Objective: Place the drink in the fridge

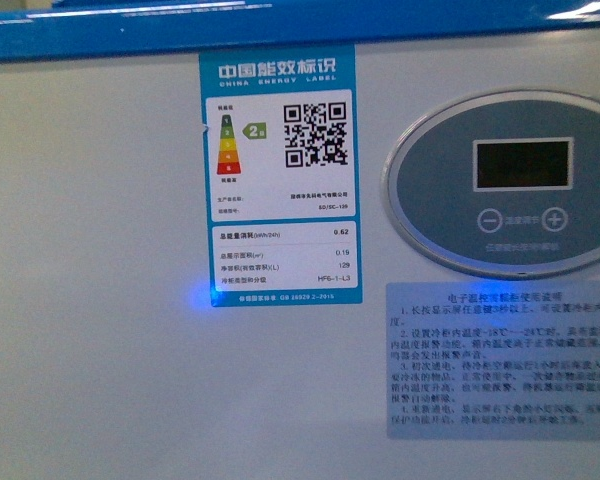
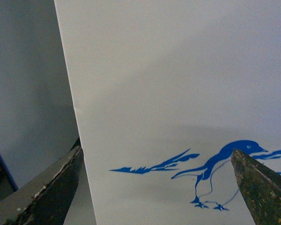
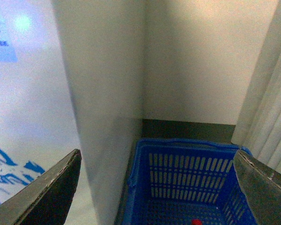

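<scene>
The right gripper (image 3: 157, 154) is hanging empty, fingers spread apart, over the basket (image 3: 187, 173) standing just beside the fridge (image 3: 103, 93) side wall. A red cap (image 3: 196, 221), likely the drink's, is showing on the basket floor beneath it. The next move is calling for a straight descent, clearing the rim and centring on that cap, while the left gripper (image 2: 156, 151), likewise spread and empty, is facing the fridge front.

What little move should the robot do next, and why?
Probably lower the right tool toward the blue basket beside the fridge. The tool is open and empty, and a small red thing, maybe a drink's cap, shows at the basket's bottom.
</scene>
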`<action>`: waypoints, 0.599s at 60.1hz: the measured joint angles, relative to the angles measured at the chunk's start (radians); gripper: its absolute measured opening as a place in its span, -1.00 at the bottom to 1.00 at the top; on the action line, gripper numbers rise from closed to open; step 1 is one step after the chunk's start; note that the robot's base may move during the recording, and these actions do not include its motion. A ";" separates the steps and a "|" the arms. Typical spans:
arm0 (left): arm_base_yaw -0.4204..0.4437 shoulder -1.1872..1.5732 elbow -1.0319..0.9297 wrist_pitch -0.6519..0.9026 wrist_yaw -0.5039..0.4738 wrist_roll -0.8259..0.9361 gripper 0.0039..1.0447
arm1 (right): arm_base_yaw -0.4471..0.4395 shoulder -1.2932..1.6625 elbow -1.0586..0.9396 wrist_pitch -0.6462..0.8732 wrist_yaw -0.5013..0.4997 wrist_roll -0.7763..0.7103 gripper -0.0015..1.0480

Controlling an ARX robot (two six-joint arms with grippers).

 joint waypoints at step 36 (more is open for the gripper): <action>0.000 0.000 0.000 0.000 0.000 0.000 0.85 | -0.329 0.815 0.243 0.081 -0.090 0.128 0.86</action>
